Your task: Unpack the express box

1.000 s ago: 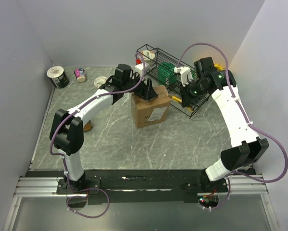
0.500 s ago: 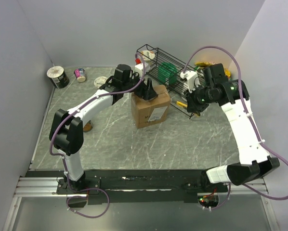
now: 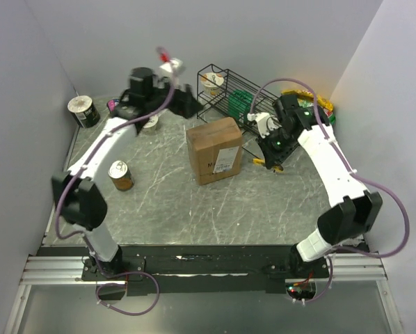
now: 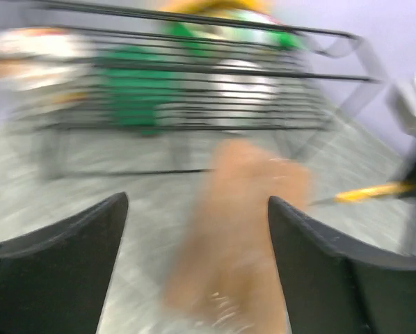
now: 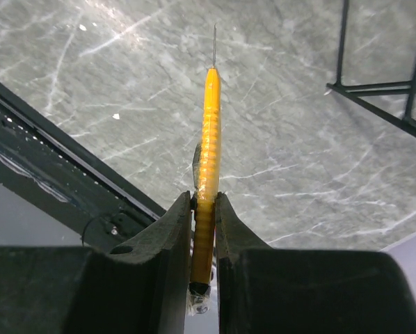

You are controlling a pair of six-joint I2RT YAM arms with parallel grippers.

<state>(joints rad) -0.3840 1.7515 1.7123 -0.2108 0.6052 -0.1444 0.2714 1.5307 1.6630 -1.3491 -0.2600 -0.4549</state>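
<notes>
The express box (image 3: 213, 149) is a brown carton with closed top flaps and a white label on its near side, standing mid-table. It shows as a brown blur in the left wrist view (image 4: 236, 229). My left gripper (image 3: 186, 103) is open and empty, raised behind and to the left of the box. My right gripper (image 3: 270, 160) is to the right of the box, well above the table. In the right wrist view it (image 5: 204, 198) is shut on a yellow utility knife (image 5: 209, 125) with its thin blade pointing away.
A black wire rack (image 3: 239, 104) holding green and white items stands behind the box. A brown can (image 3: 120, 175) stands left of the box. A dark can (image 3: 83, 111) and a small pink cup (image 3: 115, 108) sit at the back left. Walls close in on both sides.
My left gripper has lifted off the box top and swung back and left. My right gripper has moved down beside the box's right side with the knife.
</notes>
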